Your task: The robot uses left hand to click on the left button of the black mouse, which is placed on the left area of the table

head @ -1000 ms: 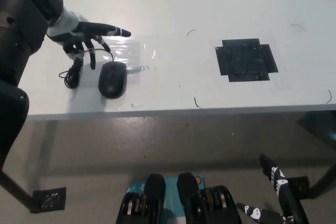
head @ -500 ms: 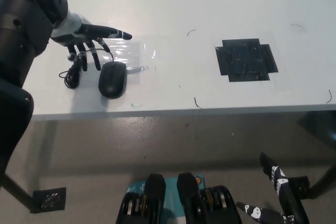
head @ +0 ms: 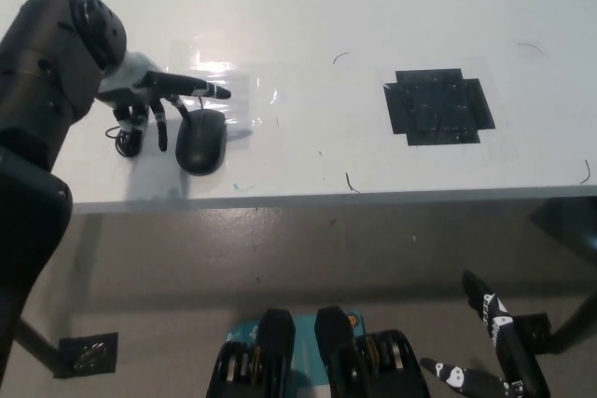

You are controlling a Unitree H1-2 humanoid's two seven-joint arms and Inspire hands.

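A: Head view first: where is the black mouse (head: 201, 140)?

B: On the left part of the white table (head: 308, 34), near its front edge, its nose toward the far side. Its cable (head: 124, 142) lies in a small coil just to its left, close to the same edge.

A: And the left hand (head: 154, 92)?

B: It hangs over the table just behind and to the left of the mouse. Its fingers (head: 201, 89) are spread apart and hold nothing. One finger stretches out to the right, its tip above a shiny patch of clear tape (head: 238, 90) beyond the mouse's nose. The other fingers point down, one toward the mouse's left button, the rest toward the table between the cable coil and the mouse.

A: Does any finger touch the mouse?

B: I cannot tell. One downward finger ends over the mouse's left button, the others to the left of the mouse, and from this steep angle contact is unclear.

A: What of the arm behind that hand?

B: The dark arm (head: 47, 72) fills the upper left corner of the picture and runs down the left edge.

A: The right hand (head: 485, 351)?

B: Low at the bottom right, below the table's edge and over the floor, well apart from the mouse. Its fingers are splayed and empty.

A: Anything else on the table?

B: A black cross-shaped patch of tape (head: 437, 106) right of centre, well apart from the mouse, and a few thin dark marks scattered on the surface
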